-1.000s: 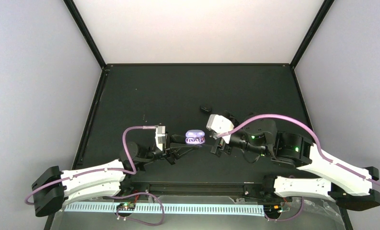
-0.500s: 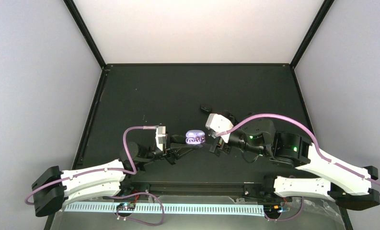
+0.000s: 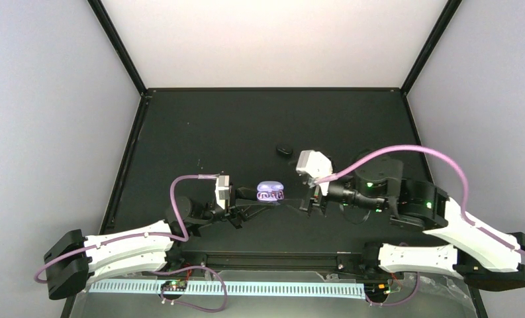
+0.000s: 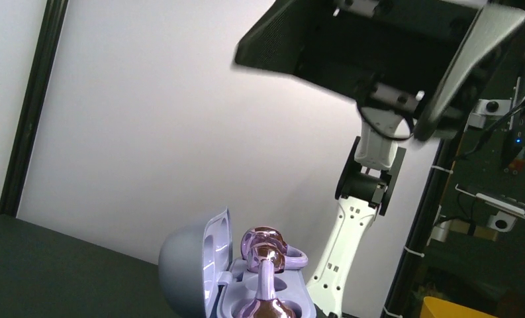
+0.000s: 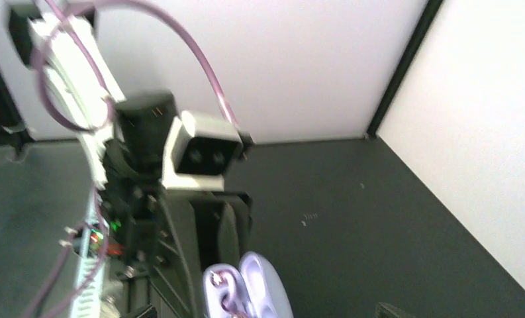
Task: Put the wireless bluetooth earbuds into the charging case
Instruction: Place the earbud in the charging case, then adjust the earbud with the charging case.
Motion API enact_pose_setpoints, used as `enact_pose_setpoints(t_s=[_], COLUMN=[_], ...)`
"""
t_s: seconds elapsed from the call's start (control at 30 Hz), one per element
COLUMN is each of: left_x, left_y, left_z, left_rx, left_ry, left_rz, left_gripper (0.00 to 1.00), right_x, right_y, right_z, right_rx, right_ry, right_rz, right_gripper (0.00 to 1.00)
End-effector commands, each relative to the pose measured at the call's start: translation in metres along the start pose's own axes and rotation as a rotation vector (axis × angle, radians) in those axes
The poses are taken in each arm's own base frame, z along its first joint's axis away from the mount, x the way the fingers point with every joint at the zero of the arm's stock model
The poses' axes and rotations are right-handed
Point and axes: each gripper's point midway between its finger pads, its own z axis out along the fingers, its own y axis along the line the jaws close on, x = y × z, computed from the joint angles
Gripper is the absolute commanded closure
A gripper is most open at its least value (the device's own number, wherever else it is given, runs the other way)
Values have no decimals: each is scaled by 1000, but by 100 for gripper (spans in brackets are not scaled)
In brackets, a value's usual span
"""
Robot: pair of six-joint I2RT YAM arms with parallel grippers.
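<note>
Left gripper [image 3: 274, 201]: jaws clamped on the charging case [image 3: 270, 190], reaching it from its near-left side. Case lid hinged open and standing up. Earbuds [image 4: 265, 248] sit inside the case, in its wells. Right gripper [image 3: 310, 203]: jaws apart, holding nothing, just right of the case, not touching it. Small black oval object [image 3: 285, 150] lies on the table [image 3: 200, 132] beyond the case.

Lavender charging case [image 4: 188, 265]: smooth plastic, satin-matt shell. Lilac earbuds [image 4: 265, 244]: high gloss (mirror-like highlights). Black counter [image 3: 246, 126]: matt, a few pale specks. White arm shells [image 3: 127, 248]: hard plastic, smooth, slight sheen.
</note>
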Motion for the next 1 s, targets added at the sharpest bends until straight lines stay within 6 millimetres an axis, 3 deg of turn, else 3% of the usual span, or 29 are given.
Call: enact_pose_setpoints(t_s=[0.0, 0.17, 0.33, 0.7, 0.97], left_x=[-12, -11, -10, -11, -11], left_y=[-14, -20, -24, -28, -29], left_z=[4, 4, 6, 2, 2], left_rx=[60, 90, 112, 116, 114], left_ry=[-27, -13, 11, 32, 39], left_rz=[1, -18, -30, -35, -31], left_gripper=[99, 98, 98, 98, 98], right_x=[-30, -18, -5, 31, 32], right_y=[25, 46, 54, 52, 50], right_z=[-17, -13, -9, 1, 9], right_rx=[-161, -286, -332, -307, -297], right_ry=[-59, 38, 102, 247, 242], right_rz=[51, 61, 72, 29, 14], right_gripper=[19, 49, 68, 81, 82])
